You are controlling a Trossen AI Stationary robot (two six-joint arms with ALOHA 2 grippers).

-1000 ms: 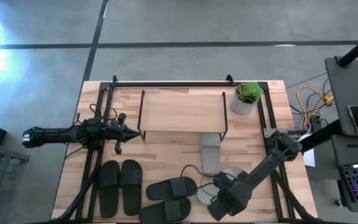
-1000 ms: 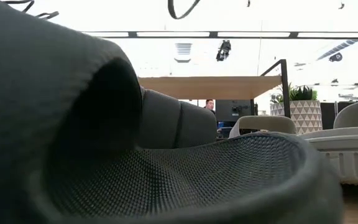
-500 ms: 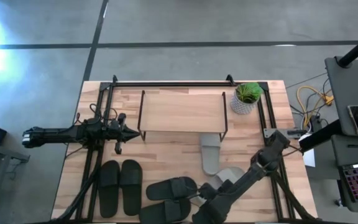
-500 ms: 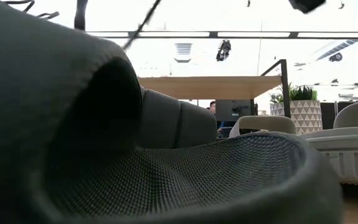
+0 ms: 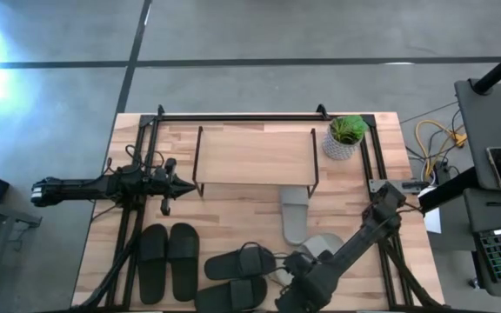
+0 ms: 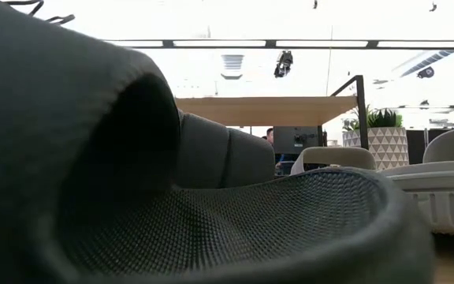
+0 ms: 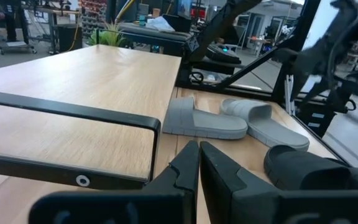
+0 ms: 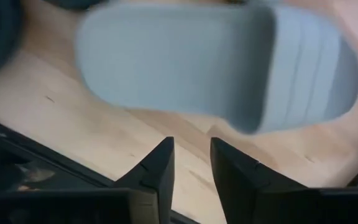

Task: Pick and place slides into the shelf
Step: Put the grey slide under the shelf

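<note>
Your right gripper (image 8: 191, 163) hovers above the near table edge, empty — fingers narrowly parted.
The pale grey slide (image 8: 229, 62) lies just ahead; the jaws have narrowed since a second ago.

An overhead camera looks straight down on the whole wooden table (image 5: 233, 217). A low camera sits at table height, pressed against a dark olive slide (image 6: 132, 197), looking level towards the shelf (image 6: 262, 110) and potted plant (image 6: 385, 134) beyond. The left wrist camera looks along the shelf top (image 7: 73, 106) towards two pale grey slides (image 7: 229, 118). The right wrist camera looks down, close, on one pale grey slide (image 8: 216, 68). All four views share the slides.
</note>
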